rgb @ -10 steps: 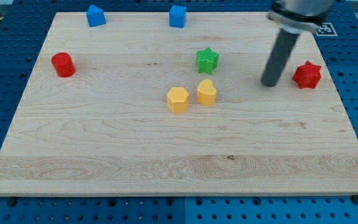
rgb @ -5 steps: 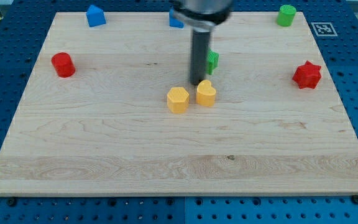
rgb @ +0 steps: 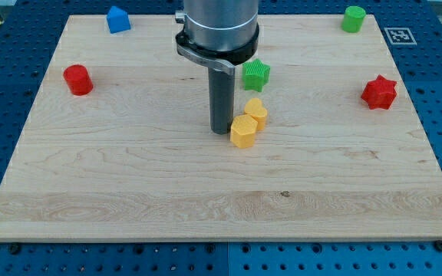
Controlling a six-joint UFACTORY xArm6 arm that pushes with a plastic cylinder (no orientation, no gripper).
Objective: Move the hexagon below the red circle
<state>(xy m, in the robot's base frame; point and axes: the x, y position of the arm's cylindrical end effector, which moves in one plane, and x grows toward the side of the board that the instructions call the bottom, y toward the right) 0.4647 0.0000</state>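
The yellow hexagon (rgb: 242,132) lies near the board's middle, touching a yellow heart-like block (rgb: 256,112) at its upper right. My tip (rgb: 220,131) stands right against the hexagon's left side. The red circle (rgb: 77,80) sits far off at the view's left. The rod and its mount hide the board's top middle.
A green star (rgb: 256,73) sits just above the yellow blocks. A red star (rgb: 379,93) is at the view's right, a green cylinder (rgb: 353,18) at the top right, a blue block (rgb: 117,18) at the top left. The wooden board (rgb: 129,207) lies on a blue pegboard.
My tip swept from the view's right, past the green star, to the hexagon's left side. The hexagon shifted right and down, now under the yellow heart. The rod now hides the second blue block.
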